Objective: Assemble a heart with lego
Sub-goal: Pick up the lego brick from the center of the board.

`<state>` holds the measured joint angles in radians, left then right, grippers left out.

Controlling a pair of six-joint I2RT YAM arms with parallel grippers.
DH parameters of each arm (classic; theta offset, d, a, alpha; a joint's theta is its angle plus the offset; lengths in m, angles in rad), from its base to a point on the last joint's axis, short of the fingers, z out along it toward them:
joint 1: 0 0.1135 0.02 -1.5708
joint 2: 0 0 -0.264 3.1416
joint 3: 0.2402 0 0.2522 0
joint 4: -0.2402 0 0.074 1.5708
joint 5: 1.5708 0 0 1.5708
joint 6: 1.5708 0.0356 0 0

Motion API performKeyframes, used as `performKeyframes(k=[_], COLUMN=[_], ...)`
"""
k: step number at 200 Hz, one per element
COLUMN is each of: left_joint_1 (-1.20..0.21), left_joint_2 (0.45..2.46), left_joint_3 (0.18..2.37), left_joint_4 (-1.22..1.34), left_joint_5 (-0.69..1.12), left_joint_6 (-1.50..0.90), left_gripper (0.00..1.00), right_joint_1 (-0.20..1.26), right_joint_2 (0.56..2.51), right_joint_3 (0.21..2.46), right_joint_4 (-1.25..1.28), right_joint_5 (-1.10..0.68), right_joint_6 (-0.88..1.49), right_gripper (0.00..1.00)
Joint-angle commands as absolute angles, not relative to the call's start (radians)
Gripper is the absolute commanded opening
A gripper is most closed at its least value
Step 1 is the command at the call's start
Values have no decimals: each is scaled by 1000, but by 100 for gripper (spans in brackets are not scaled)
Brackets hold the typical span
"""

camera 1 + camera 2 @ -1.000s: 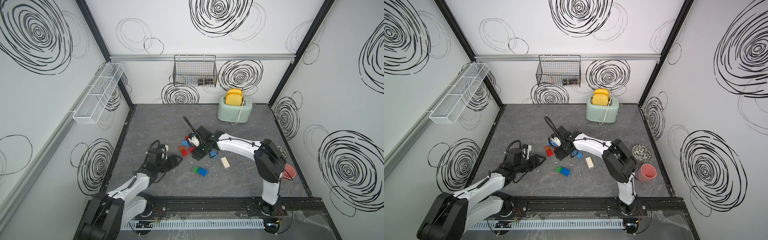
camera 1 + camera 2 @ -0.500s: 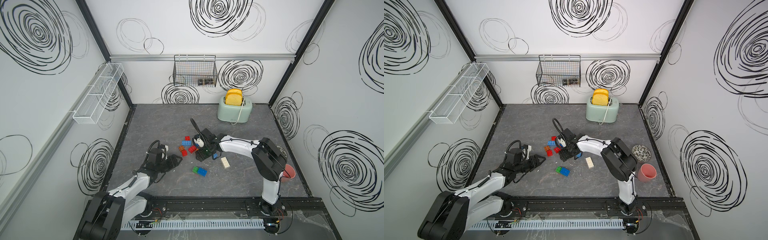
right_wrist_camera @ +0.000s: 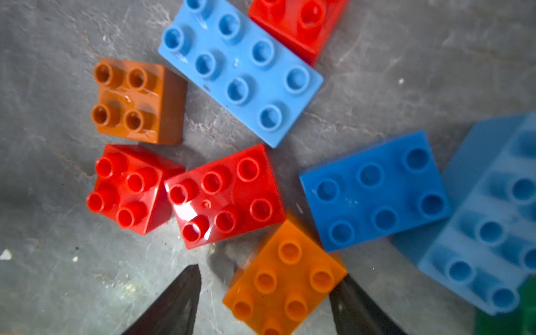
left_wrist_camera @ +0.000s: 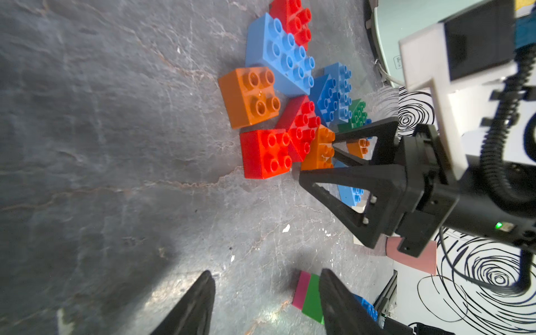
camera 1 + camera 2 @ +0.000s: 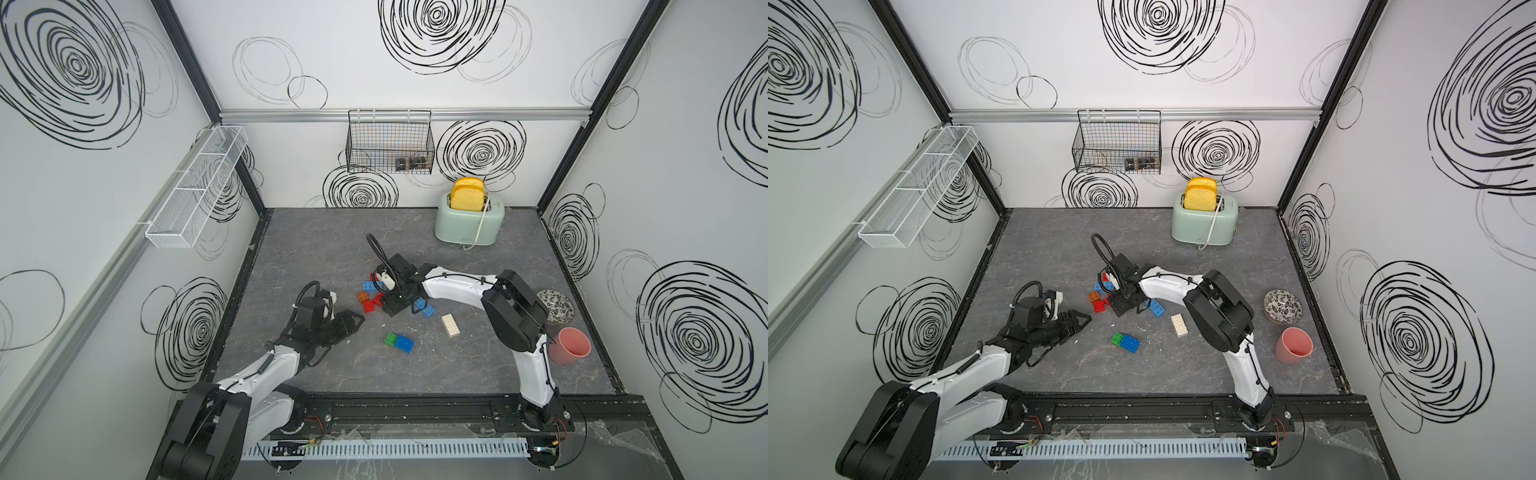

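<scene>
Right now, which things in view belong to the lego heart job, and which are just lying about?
Job: red bricks, orange bricks, blue bricks, green-and-blue brick pair, cream brick.
Lying about: toaster holding toast, patterned bowl, pink cup, black wire basket, white mesh shelf.

White walls (image 5: pixel 374 75) with black scribbled swirls (all three sides), grey marbled floor (image 5: pixel 332 241), wire basket (image 5: pixel 388 145) at back
</scene>
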<state>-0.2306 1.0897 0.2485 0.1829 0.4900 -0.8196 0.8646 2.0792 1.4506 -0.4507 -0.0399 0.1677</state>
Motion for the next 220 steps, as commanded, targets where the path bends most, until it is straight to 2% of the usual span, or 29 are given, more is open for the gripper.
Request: performKeyframes(k=[1, 36, 75, 107, 139, 220], left_joint_1=[-216, -213, -212, -212, -213, -213], left_joint_2=[1095, 1090, 1092, 1095, 1103, 1101], left_joint_3=[239, 238, 238, 238, 236, 231], left_joint_4=[222, 221, 223, 229, 236, 246], left_joint_5=[494, 494, 494, 494, 497, 495], left_joint_6=[-819, -818, -816, -817, -819, -822], left_gripper=[62, 62, 62, 62, 62, 62], right_joint_1=[893, 900, 897, 892, 889, 894], right_joint_2=[2114, 2118, 2088, 2052, 2053, 2043], right_joint_3=[1482, 1493, 1472, 1421, 1436, 1468], right_joint_4=[-517, -539, -559, -558, -584, -615], right_joint_5=[54, 91, 94, 91, 90, 83], right_joint_6=[141, 143, 143, 141, 139, 130], right_gripper=[70, 50, 42, 39, 46, 46])
